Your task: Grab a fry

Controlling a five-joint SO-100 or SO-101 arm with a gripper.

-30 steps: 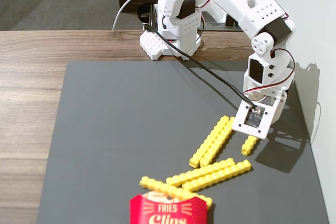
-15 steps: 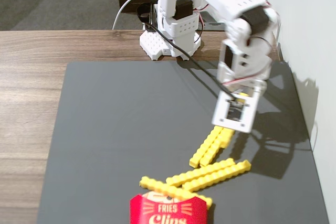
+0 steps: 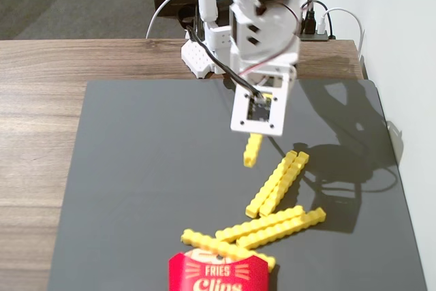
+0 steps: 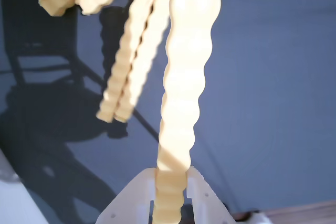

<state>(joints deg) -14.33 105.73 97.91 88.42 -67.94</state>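
Fry (image 4: 186, 77) clamped in white pincer (image 4: 170, 192), lifted off dark mat (image 3: 157, 168), fingertips hidden, carton (image 3: 218, 274) cut off, seemingly red.

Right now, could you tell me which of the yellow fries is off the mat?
The fry hanging from the claw, gripped by one end; the other fries all lie flat on the dark mat.

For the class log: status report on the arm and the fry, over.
Gripper shut on fry, fry hanging above the mat. Other fries and carton lie below, apart. Nothing in the way.
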